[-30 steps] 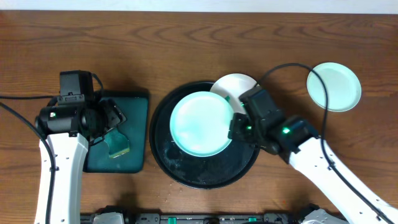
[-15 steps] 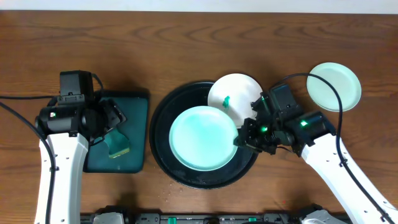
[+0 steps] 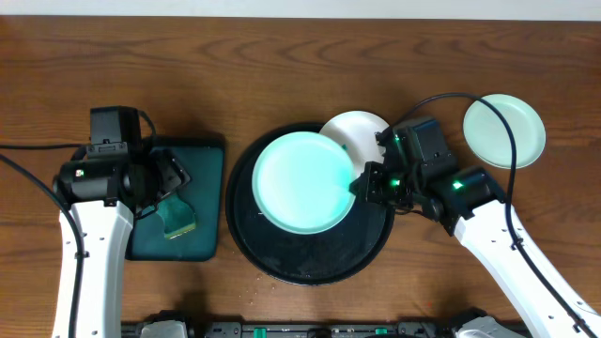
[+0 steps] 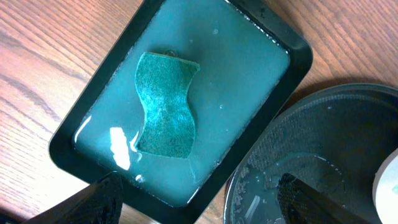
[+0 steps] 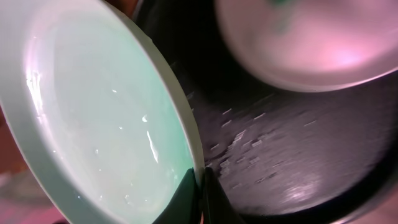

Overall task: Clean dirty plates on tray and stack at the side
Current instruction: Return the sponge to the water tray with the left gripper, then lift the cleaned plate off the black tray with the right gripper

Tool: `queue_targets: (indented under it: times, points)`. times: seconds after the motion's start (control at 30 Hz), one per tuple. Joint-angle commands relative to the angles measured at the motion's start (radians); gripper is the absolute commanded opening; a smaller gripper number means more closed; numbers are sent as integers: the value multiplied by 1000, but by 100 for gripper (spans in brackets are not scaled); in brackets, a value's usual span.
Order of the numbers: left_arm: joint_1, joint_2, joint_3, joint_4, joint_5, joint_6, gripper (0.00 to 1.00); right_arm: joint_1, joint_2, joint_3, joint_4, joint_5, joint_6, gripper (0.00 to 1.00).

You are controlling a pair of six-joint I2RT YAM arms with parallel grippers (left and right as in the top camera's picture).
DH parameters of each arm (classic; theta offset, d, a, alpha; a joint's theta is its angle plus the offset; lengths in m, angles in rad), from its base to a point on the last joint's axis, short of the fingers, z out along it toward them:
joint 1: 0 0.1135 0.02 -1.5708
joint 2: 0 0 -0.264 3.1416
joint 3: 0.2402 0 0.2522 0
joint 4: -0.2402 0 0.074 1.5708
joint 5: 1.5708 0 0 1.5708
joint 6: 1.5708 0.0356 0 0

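My right gripper (image 3: 362,188) is shut on the right rim of a pale mint-green plate (image 3: 302,180), holding it above the round black tray (image 3: 310,265). In the right wrist view the fingers (image 5: 200,186) pinch the wet plate's (image 5: 106,124) edge, with the tray (image 5: 280,143) below. A white plate (image 3: 355,131) with a green smear leans on the tray's far right rim, partly covered by the held plate. Another mint-green plate (image 3: 504,130) lies on the table at the right. My left gripper (image 4: 199,208) hangs open over the teal tray, holding nothing.
A dark teal rectangular tray (image 3: 202,178) left of the black tray holds shallow water and a green sponge (image 4: 165,106). The black tray's wet floor (image 4: 336,143) shows droplets. Cables run over the table near both arms.
The right gripper, shut on the mint plate, swung toward the front of the tray and then back toward the far side, covering part of the white plate again. The left arm has not moved.
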Motion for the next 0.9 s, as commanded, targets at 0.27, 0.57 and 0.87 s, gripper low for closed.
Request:
queue_targets:
  times: [0.27,0.57,0.87]
  points:
    - [1,82,-11,40,-42,2,80,0,0,0,-59,283,-131,2]
    - [167,79,0,20,-42,-40,80,57,122,1,-88,200,-154,2]
    - [384,79,0,-37,-42,-101,80,188,317,138,30,102,-170,2]
